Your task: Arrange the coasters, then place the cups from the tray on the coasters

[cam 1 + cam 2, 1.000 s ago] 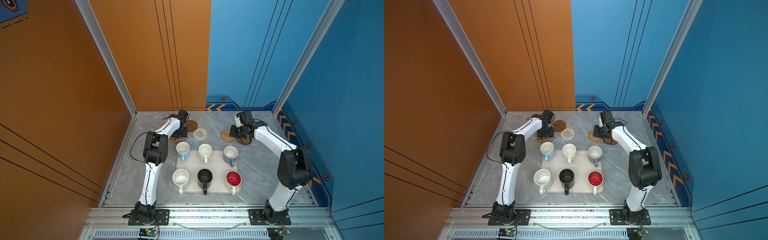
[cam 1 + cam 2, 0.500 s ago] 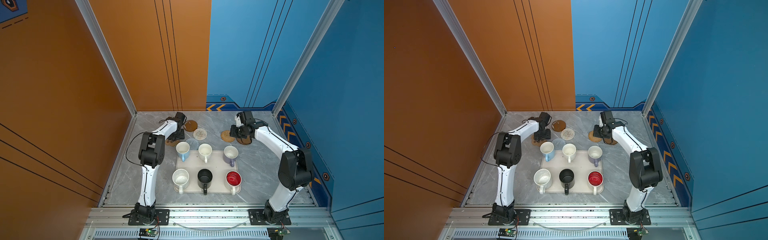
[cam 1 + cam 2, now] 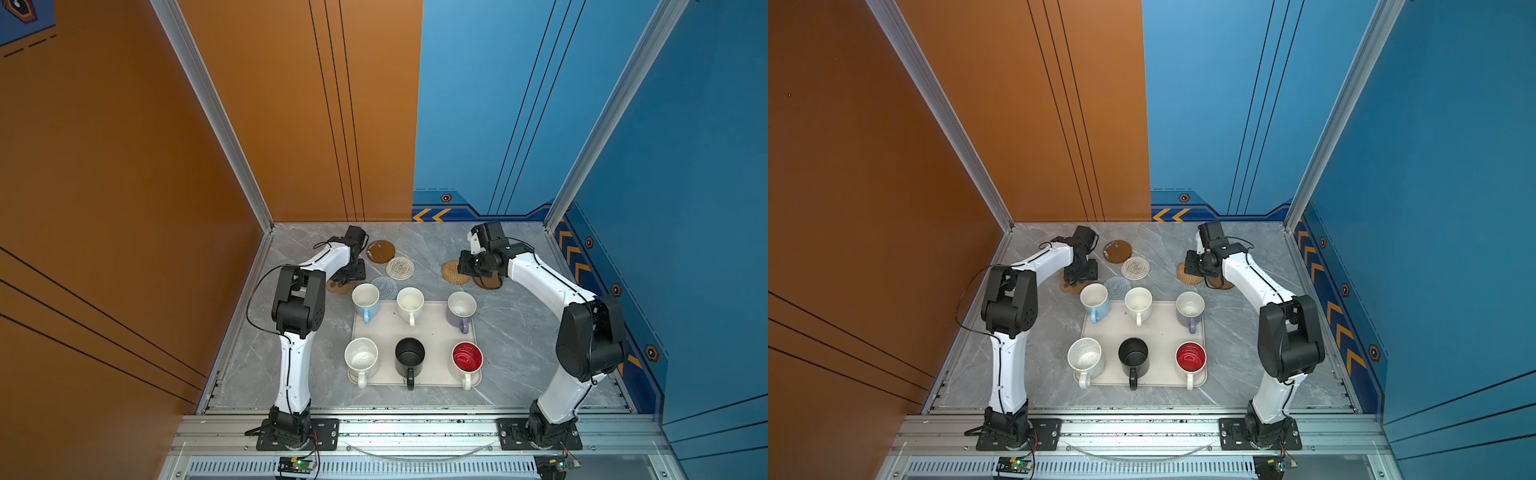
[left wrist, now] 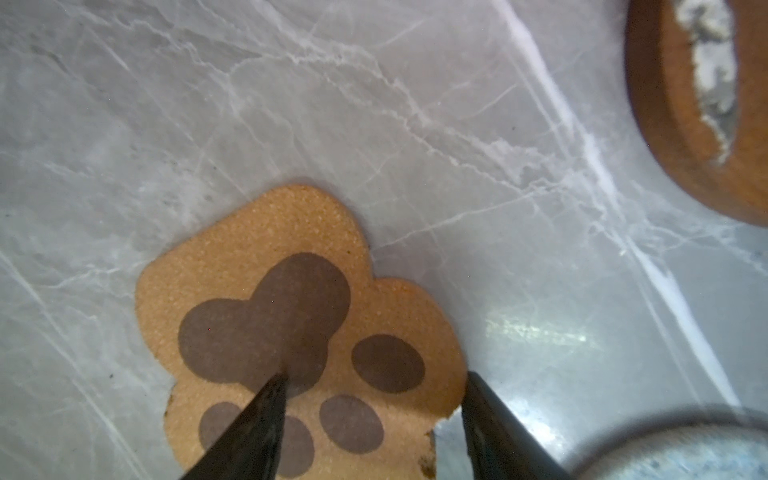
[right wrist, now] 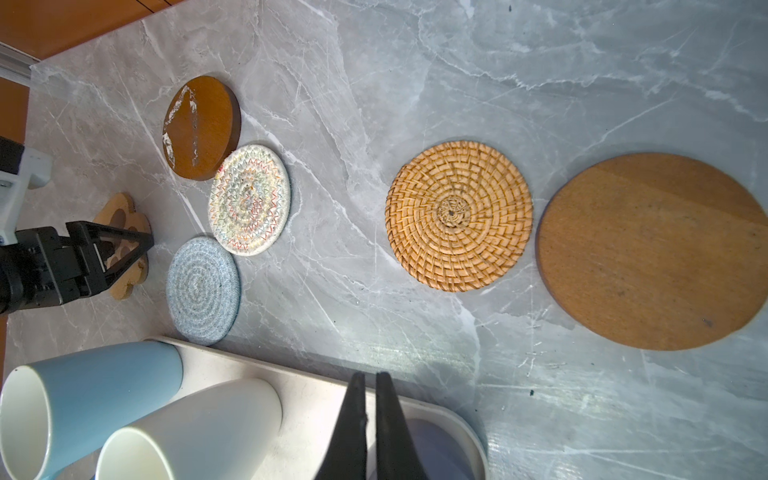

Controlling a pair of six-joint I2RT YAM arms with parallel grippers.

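**Item in hand.** The paw-shaped coaster (image 4: 299, 324) lies flat on the counter (image 3: 519, 353), beyond the tray's left far corner and just beside the light blue cup (image 3: 365, 297).

**Left fingers** (image 4: 249, 428): partly closed on the paw-shaped coaster, shifting it left along the counter. One tip stands over the coaster's large dark pad and the other at its lobed edge. The straddle suits pinching or dragging a thin mat.

**Other coasters.** The marked brown disc (image 3: 380, 251), white woven round (image 3: 400, 268) and grey-blue round (image 3: 385, 286) crowd together. The white one touches or nearly touches both neighbours, and the grey-blue one sits against the tray (image 3: 436, 332). In my judgement that is too tight for cups, so spacing is outstanding. The rattan round (image 5: 457, 216) and plain brown disc (image 5: 652, 249) lie apart from that group and near each other.

**Right fingers** (image 5: 390, 424): clenched together, empty, poised above the tray's far rim near the lavender cup (image 3: 461, 309). It appears to be waiting.

**Cups.** All six stand on the tray and none is placed. Arranging comes first.
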